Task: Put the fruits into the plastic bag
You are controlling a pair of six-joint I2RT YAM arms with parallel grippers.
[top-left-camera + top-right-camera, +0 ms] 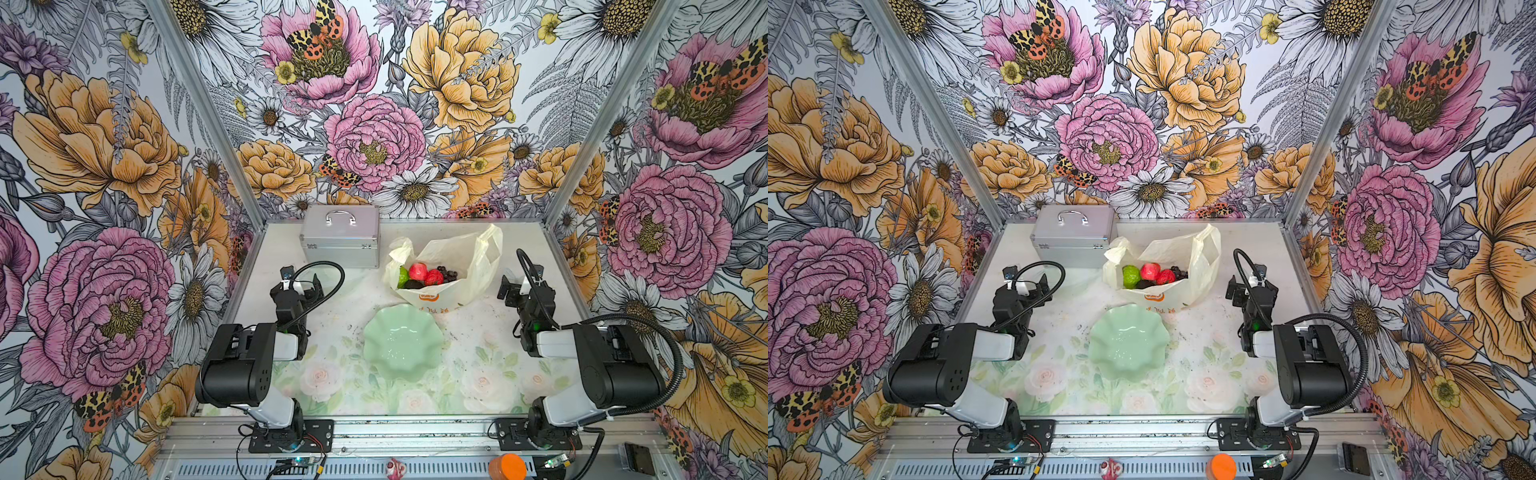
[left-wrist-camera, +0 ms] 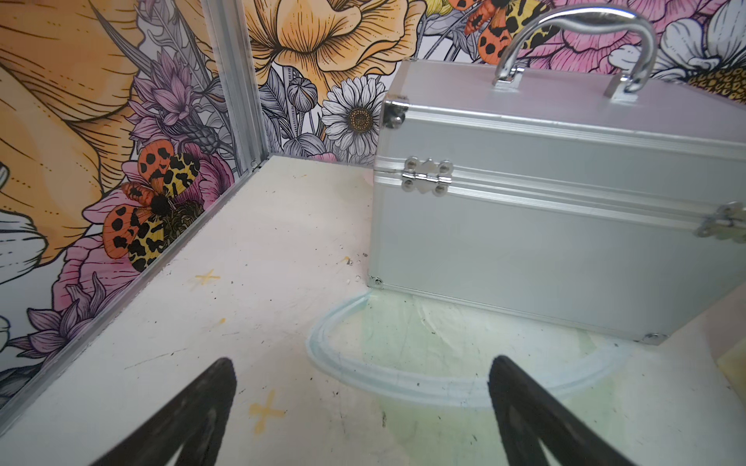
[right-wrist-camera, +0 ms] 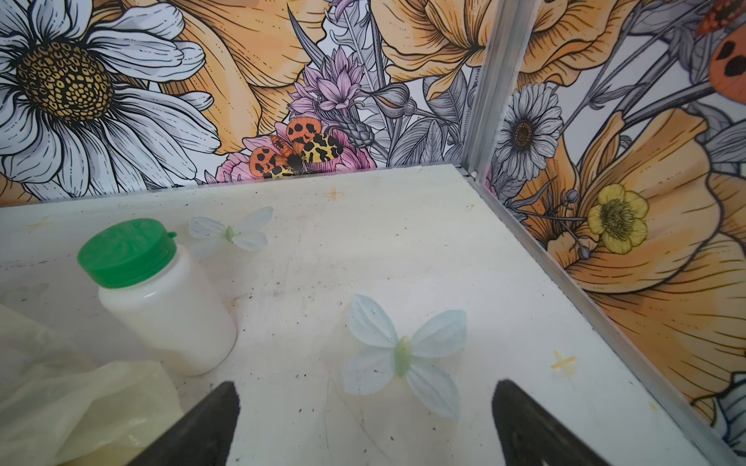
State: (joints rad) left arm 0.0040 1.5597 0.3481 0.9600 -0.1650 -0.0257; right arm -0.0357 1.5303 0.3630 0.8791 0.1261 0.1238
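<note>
The fruits (image 1: 426, 275) lay in the thin, floppy plastic bag (image 1: 473, 266), likely light and best pinched at its upper edge, while the left end effector (image 2: 363, 375) and right end effector (image 3: 363, 399) both gaped apart, holding nothing.

The fruits (image 1: 419, 272) lie inside the plastic bag (image 1: 478, 266), at rear centre of the table (image 1: 478, 332). The case (image 1: 340, 237) stands just left of it, slightly behind (contact: cannot tell). The bowl (image 1: 402, 347) sits directly before the bag.
</note>
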